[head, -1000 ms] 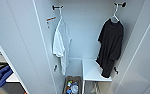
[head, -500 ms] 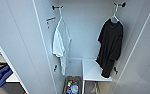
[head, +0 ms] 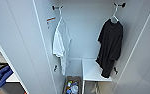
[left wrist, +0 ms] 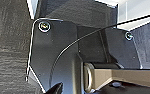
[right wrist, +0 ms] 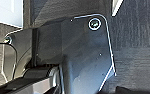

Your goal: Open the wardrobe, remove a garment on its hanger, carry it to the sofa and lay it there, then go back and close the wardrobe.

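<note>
Head view shows the black T-shirt [head: 111, 47] on its white hanger [head: 114, 15], hooked at the open wardrobe's [head: 88, 32] upper right, above a white shelf [head: 92, 71]; a white T-shirt [head: 61, 46] hangs left. Whether either gripper's jaws are wide or narrow, I cannot tell

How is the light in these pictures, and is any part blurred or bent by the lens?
Head view: even, soft light on the white wardrobe; the black T-shirt shows little fold detail; door edges lean outward, a wide-angle effect; the whole picture is soft. Both wrist views: dim, blurred, with bright glints on the round fittings.
</note>
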Robot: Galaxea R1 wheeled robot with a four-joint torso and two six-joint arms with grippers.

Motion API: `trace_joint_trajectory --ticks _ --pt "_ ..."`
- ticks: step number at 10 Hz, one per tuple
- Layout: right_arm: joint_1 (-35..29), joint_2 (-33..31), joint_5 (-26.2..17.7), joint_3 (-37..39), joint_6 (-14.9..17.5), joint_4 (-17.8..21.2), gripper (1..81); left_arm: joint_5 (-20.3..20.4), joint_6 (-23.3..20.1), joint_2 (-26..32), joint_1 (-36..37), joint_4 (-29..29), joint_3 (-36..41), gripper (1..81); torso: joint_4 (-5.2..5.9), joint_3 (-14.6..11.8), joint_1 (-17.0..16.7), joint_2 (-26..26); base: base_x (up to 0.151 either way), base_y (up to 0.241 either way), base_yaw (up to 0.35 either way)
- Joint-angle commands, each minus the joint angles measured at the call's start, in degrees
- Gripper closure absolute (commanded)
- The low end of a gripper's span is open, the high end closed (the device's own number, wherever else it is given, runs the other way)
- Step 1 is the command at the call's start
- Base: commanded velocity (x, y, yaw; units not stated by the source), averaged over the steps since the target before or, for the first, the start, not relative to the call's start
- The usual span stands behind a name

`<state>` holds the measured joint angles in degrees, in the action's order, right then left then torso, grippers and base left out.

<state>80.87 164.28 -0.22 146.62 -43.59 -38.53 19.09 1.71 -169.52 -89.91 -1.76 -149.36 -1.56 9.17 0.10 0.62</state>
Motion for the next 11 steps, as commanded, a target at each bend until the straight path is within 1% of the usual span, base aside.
trace_joint_trajectory --ticks 1,4,9,11 --pt "2.8 0.2 1.3 -1.6 0.4 1.7 1.0 -3.1 -0.3 0.2 1.0 -1.1 -0.2 1.0 0.0 0.0 0.0 0.0 0.0 0.0 0.0" --pt "6.8 2.5 1.9 0.2 0.4 1.4 1.0 -6.9 -0.3 0.0 0.6 -2.2 -1.2 1.0 0.0 0.0 0.0 0.0 0.0 0.0 0.0" --pt "7.4 6.9 1.7 5.0 0.7 1.4 1.0 -7.3 -0.3 -0.7 0.2 -2.3 -1.2 1.0 0.0 0.0 0.0 0.0 0.0 0.0 0.0" --pt "7.4 7.1 1.7 5.3 0.8 1.4 1.0 -7.3 -0.3 -0.7 -0.1 -2.8 -1.2 1.0 0.0 0.0 0.0 0.0 0.0 0.0 0.0"
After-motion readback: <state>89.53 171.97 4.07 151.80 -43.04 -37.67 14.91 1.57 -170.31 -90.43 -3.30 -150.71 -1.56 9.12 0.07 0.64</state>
